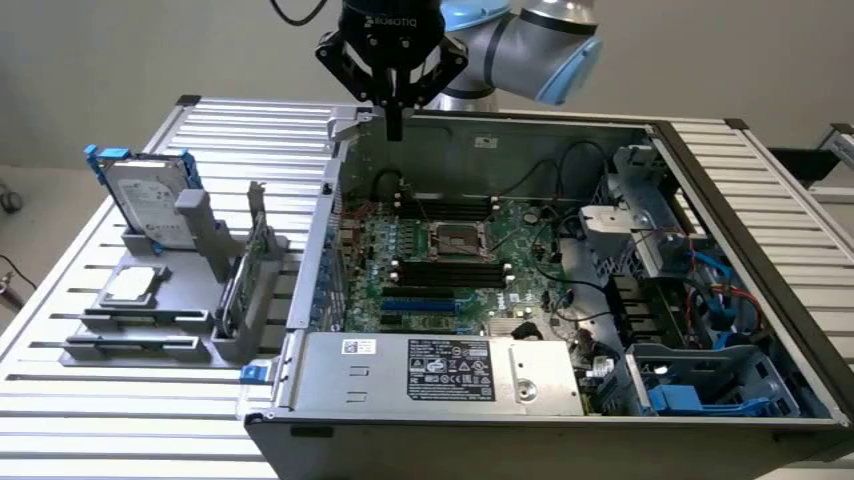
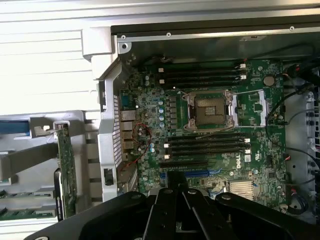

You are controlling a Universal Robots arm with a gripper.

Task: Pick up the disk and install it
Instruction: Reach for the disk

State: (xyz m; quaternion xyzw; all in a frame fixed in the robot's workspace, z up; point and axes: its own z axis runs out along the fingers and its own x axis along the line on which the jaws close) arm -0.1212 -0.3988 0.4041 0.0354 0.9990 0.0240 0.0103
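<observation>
The disk (image 1: pixel 144 203), silver-grey with a white label and blue side rails, stands upright in a grey holder (image 1: pixel 187 300) at the exterior view's left, on the slatted table. My gripper (image 1: pixel 394 132) hangs shut and empty above the back left corner of the open computer case (image 1: pixel 334 180), well to the right of the disk and higher than it. In the wrist view the closed black fingers (image 2: pixel 175 181) point down over the motherboard (image 2: pixel 210 120) just inside the case wall.
A square silver processor chip (image 1: pixel 132 286) lies on the holder, and a green card (image 1: pixel 242 285) stands in it beside the case. A power-supply box (image 1: pixel 441 370) fills the case front. Blue drive-bay parts (image 1: pixel 694 395) and cables sit at the case's right end.
</observation>
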